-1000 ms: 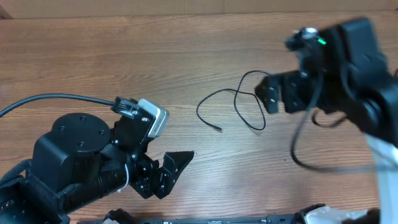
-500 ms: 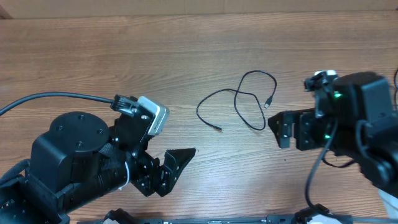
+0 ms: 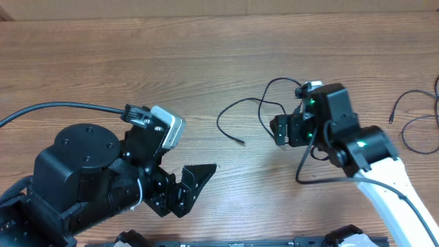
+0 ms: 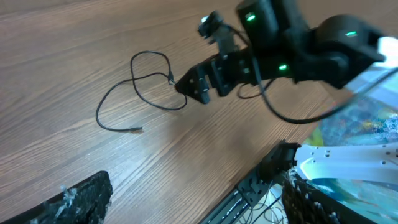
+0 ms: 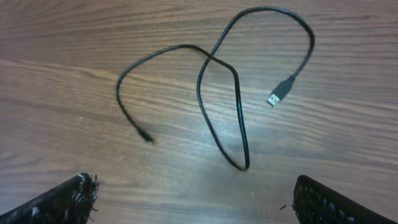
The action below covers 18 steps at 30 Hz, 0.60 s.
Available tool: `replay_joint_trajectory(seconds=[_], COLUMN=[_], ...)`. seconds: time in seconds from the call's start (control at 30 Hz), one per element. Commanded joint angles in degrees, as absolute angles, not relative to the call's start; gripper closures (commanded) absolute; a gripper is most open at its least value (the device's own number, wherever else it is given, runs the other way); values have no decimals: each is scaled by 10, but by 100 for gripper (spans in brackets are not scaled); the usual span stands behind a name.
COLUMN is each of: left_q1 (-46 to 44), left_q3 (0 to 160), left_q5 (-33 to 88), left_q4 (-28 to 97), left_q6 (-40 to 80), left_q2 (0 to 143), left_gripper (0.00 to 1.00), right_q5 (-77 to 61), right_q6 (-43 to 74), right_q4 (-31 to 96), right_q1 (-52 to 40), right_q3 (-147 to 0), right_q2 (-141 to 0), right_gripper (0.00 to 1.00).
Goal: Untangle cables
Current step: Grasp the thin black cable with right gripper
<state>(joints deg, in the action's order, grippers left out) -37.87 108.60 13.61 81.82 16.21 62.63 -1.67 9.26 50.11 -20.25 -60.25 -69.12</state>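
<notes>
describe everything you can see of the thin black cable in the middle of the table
The cable is one thin, black, flexible cord lying slack on the wooden table. It crosses itself once, forming a loop and a narrow bend. One end carries a USB plug with a silver tip; the other end is a small dark plug. Only the table touches it; the open right gripper hangs above it.

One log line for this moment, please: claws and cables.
left claw: open, empty | right claw: open, over USB cable, no grip | USB cable: crosses itself once | second cable: far right, apart
</notes>
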Motion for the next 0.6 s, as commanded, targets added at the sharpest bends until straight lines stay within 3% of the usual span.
replay_joint_trajectory(seconds=[0.0, 0.4, 0.57], left_q1=[-383, -383, -383], left_q3=[1094, 1094, 1094], left_q5=[131, 131, 131], left_q4=[818, 819, 817], left_q6=[168, 180, 180], left_q2=[625, 625, 625], left_gripper=[13, 12, 12], right_q5=[8, 75, 75], right_q6=[96, 96, 96], right_q4=[469, 382, 381], right_q1=[-202, -189, -172], right_q3=[-578, -558, -558], right_q2=[-710, -834, -875], right_gripper=[0, 0, 16])
